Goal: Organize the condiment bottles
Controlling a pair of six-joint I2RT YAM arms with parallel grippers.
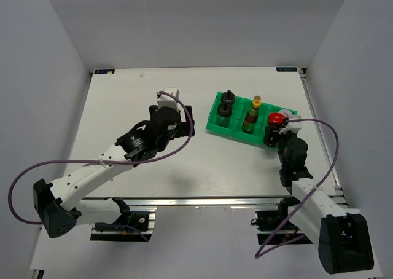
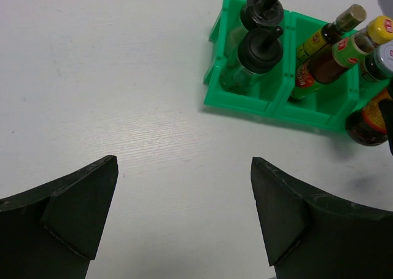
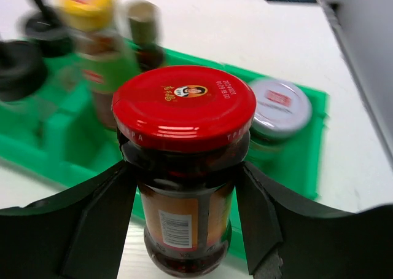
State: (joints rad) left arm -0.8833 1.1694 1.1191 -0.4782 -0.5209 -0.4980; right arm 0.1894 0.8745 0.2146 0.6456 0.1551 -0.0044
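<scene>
Right claw (image 3: pixel 184 199) clamped on the red-capped jar (image 3: pixel 184 107), one finger each side of the glass just under the lid, jar upright. From above, jar and claw sit at the right near end of the green bin (image 1: pixel 213 124), just beside its outer wall and not inside any compartment. Can't tell if the jar bottom touches the surface (image 1: pixel 123 94) or is lifted.

Left claw (image 2: pixel 184 211) spread wide, holding nothing, over bare surface well left of the bin, with the bin ahead of it in its wrist view.

Bin has three compartments in a row:
- Left compartment: two black-capped glass bottles (image 2: pixel 261 45), one behind the other, upright.
- Middle compartment: yellow-capped bottle (image 2: pixel 379 30) and tan-capped bottle (image 2: pixel 349 16), close together, both dark with greenish labels.
- Right compartment: white-lidded jar (image 3: pixel 279 104), right behind the held jar in the right wrist view.

Right wrist picture is blurred away from the held jar, so labels on the bottles behind it are unreadable.
</scene>
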